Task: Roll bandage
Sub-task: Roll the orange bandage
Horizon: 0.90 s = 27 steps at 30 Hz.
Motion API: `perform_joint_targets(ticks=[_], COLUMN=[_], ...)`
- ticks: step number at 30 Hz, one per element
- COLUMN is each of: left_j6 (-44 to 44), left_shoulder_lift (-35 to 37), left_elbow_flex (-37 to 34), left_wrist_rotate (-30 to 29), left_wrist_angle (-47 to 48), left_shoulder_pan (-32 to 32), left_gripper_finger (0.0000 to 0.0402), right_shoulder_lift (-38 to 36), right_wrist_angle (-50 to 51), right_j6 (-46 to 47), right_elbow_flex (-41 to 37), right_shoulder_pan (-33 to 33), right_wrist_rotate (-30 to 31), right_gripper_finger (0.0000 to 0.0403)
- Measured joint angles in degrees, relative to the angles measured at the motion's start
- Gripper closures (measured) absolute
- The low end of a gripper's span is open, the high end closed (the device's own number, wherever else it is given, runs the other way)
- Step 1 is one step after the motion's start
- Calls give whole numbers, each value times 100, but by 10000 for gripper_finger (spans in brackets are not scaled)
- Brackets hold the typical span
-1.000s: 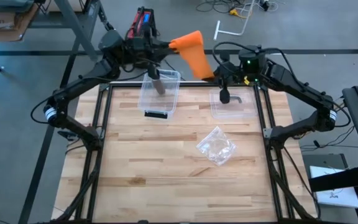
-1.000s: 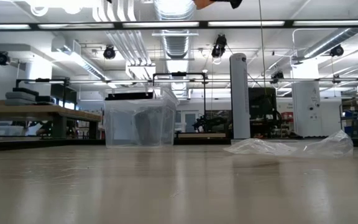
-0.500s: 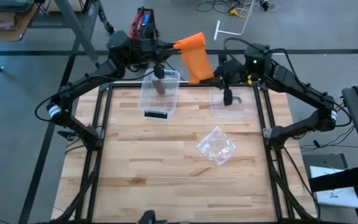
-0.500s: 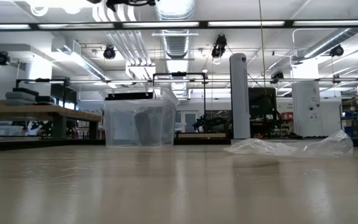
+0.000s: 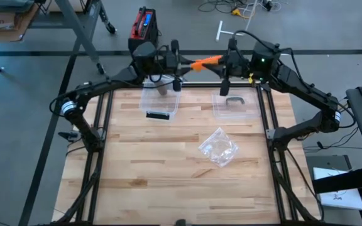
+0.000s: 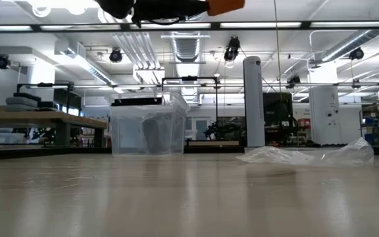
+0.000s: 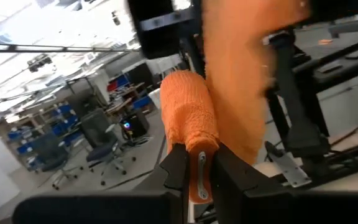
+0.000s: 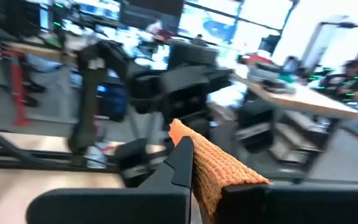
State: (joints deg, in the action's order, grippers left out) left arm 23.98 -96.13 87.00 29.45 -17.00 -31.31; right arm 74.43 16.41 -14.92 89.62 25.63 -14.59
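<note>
Wooden table (image 5: 168, 169) below both tools. Clear bin (image 5: 161, 95) sits under the left tool (image 5: 176, 66); crumpled plastic bag (image 5: 219, 147) lies well clear. Orange bandage (image 5: 205, 61) is stretched in the air between tools: left tool pinches the rolled end, right tool (image 5: 226, 66) pressed together on the other end.

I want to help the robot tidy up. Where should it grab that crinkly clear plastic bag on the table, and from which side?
Probably the crumpled plastic bag is best pinched from straight above, on a raised crinkle near its middle. It lies low and loose on the wooden table, so its flat edges give fingers little to catch.
</note>
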Motion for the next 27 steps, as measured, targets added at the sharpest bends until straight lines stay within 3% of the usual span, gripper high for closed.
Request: perform_joint_targets(ticks=[5, 11, 22, 27], left_j6=[146, 276, 727, 809], left_shoulder_lift=[38, 60, 126, 146], left_elbow_flex=[0, 2, 0, 17], left_wrist_rotate=[2, 129, 140, 111], left_wrist_angle=[259, 588, 698, 835], left_shoulder_pan=[171, 276, 326, 326], left_gripper_finger=[367, 369, 369, 368], right_shoulder_lift=[0, 23, 55, 34], right_wrist_angle=[32, 209, 867, 1070], right_j6=[-479, -726, 360, 568], right_elbow_flex=[-1, -2, -2, 0], right_shoulder_pan=[102, 299, 352, 352], right_wrist_rotate=[485, 562, 1028, 1115], right_gripper_finger=[403, 403, 401, 367])
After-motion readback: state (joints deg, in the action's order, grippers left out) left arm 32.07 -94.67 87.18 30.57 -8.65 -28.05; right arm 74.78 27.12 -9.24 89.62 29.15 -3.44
